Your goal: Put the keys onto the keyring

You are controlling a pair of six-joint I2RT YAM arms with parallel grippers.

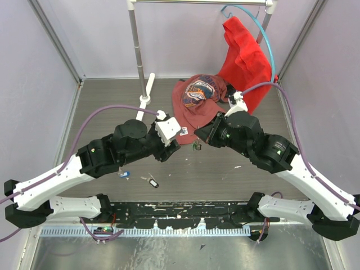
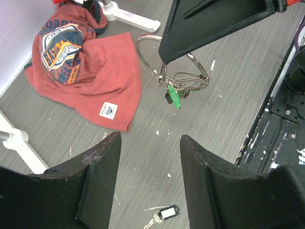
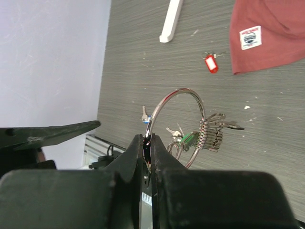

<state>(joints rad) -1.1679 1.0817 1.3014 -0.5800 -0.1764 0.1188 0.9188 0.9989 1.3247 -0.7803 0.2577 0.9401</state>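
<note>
Squarely between the closed fingertips of the right hand (image 3: 147, 141), the keyring (image 3: 174, 90).

both arms same build: left arm (image 1: 52, 183) and right arm (image 1: 315, 183) have white shell links with black rounded joint housings between them; white camera block (image 1: 167, 130) on each wrist; lilac cable (image 1: 93, 116) arcs off each arm, running from the white link up to the wrist; left gripper (image 2: 150, 143) fingers (image 2: 95, 181) are matte black, broad wedges, pale scuffs along the edges; right gripper (image 3: 147, 142) has the same black, fingers tapering to thin tips
</note>
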